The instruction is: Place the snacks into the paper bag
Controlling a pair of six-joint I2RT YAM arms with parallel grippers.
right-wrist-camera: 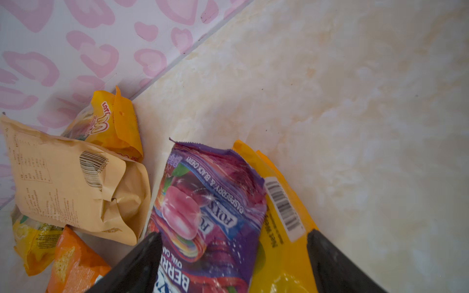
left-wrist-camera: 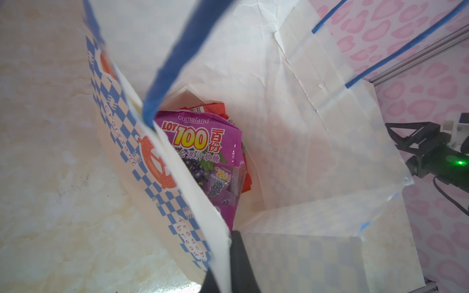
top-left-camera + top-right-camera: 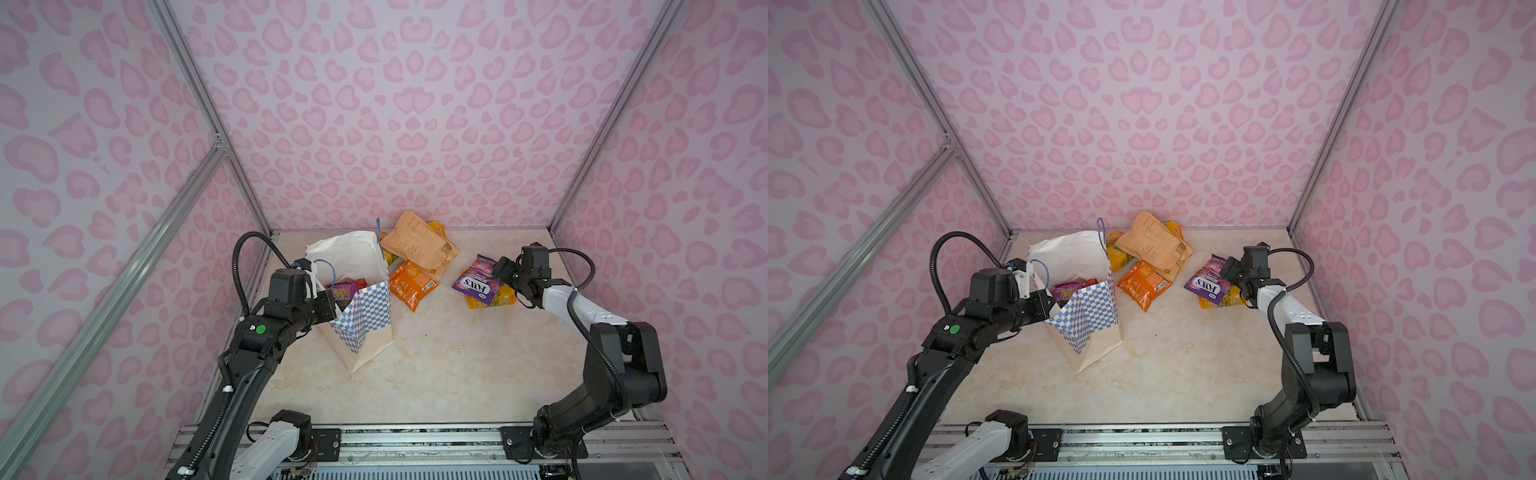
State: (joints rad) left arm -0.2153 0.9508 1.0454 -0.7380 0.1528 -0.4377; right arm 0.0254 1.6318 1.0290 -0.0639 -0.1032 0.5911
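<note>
**Camera arrangement.** Both top views look down from high above the near edge of the table (image 3: pixel 457 374) and face the back wall (image 3: pixel 415 124). Set side by side, they share almost the whole scene. The left wrist view looks at close range into the open mouth of the paper bag (image 2: pixel 304 126). The right wrist view looks steeply down, very near, on the FOX'S packet (image 1: pixel 215 203) and the tan pouch (image 1: pixel 71 187). Both top views also show these from afar.

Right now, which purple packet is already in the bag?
The LOT 100 packet, inside the paper bag on a red packet; the FOX'S packet lies outside by the right tool.
</note>
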